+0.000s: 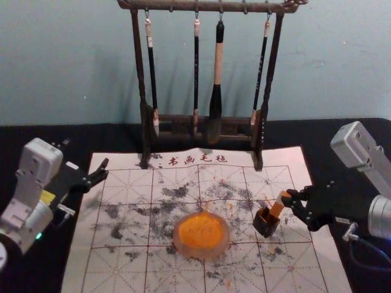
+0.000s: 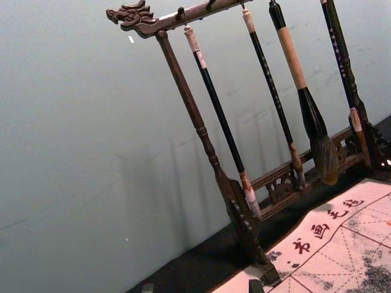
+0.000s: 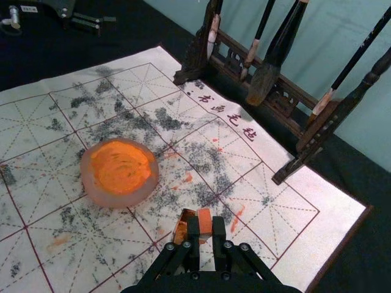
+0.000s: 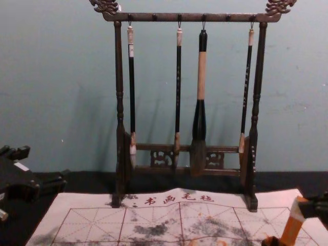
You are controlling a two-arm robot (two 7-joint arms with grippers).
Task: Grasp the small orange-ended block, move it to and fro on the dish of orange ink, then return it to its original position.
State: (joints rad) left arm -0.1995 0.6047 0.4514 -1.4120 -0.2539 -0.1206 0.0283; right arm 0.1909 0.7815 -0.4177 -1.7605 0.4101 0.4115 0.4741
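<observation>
Right pincer (image 1: 288, 199) closed on orange block (image 1: 278, 206) at holder (image 1: 264, 224)

The counter (image 1: 345, 268) carries a black covering and a pale paper mat (image 1: 110, 268). The mat is printed with a red grid, dashed lines and 4 characters; black and orange smudges mark it. The dish (image 1: 201, 251), containing orange ink, rests on the mat beside the holder. A wooden rack (image 1: 142, 79) with 4 hanging brushes (image 1: 216, 73) stands at the mat's far edge, before a plain blue-green wall (image 1: 91, 61).

The right pincer grips the block near its upper end, fingers closed against its sides. The block is tilted, its lower end at the dark holder's mouth. Whether that end sits inside cannot be determined. The left pincer (image 1: 105, 169) is parked at the mat's left side, fingers apart, nothing between them.

In the chest view, the bottom edge cuts off the holder and the right edge cuts off the right pincer. The head view crops the rack's top.
</observation>
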